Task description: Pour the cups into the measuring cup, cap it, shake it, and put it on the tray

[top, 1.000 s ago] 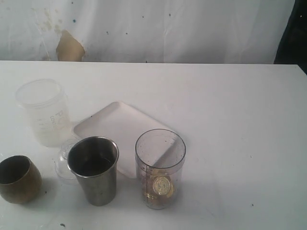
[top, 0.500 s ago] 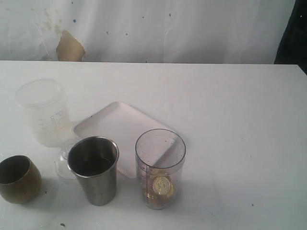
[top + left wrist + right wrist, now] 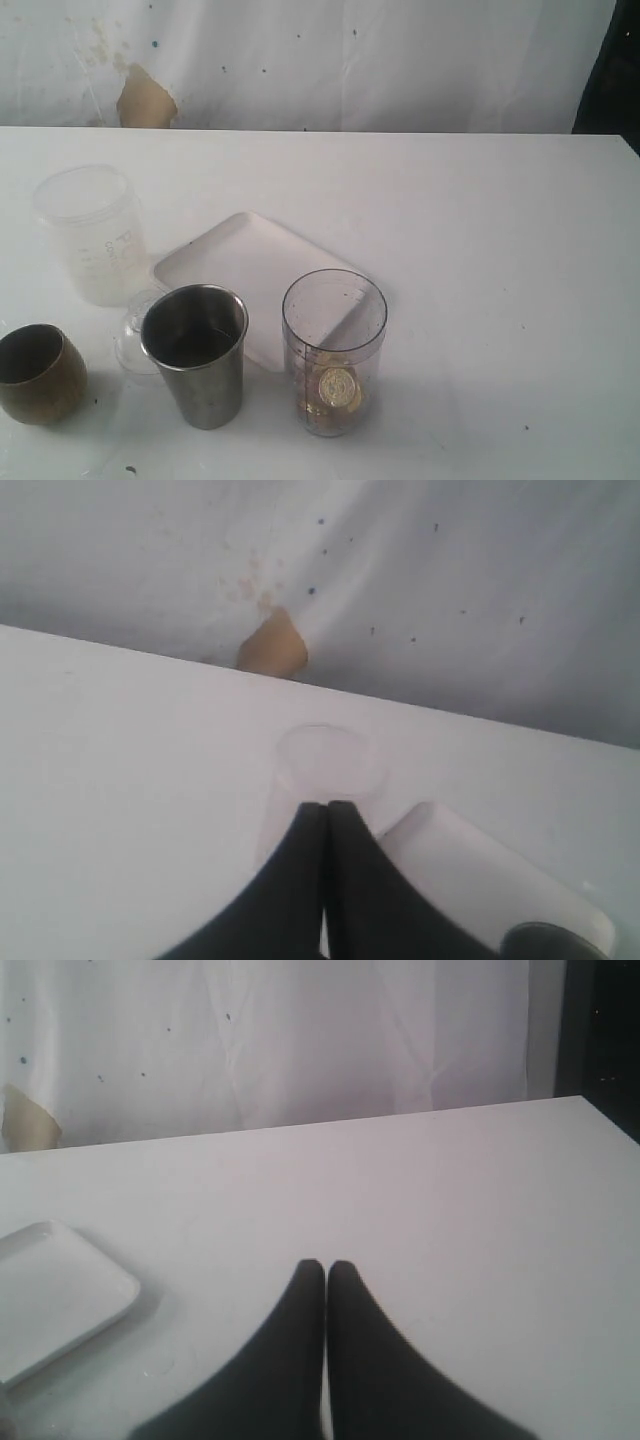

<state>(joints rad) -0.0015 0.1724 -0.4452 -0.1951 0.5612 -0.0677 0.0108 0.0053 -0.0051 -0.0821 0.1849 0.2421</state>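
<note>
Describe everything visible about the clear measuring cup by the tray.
The measuring cup is a clear, straight-sided plastic cylinder, standing upright on the table with its top open and no cap on. Gold coin-like pieces lie at its bottom, and faint dark marks run down its side. It stands right of the steel tumbler, apart from it, at the white tray's near edge. Whether it touches the tray is unclear.

The steel tumbler (image 3: 195, 375) is giving off a shiny, slightly smudgy metal look; the squat cup (image 3: 40, 378) is looking like dull brownish brass; the measuring cup (image 3: 334, 350) is showing clear glossy plastic; the jar (image 3: 95, 240) is looking frosted, milky plastic; the tray (image 3: 250, 260) is looking smooth matt white; the backdrop (image 3: 350, 60) is looking like stained, creased cloth.
</note>
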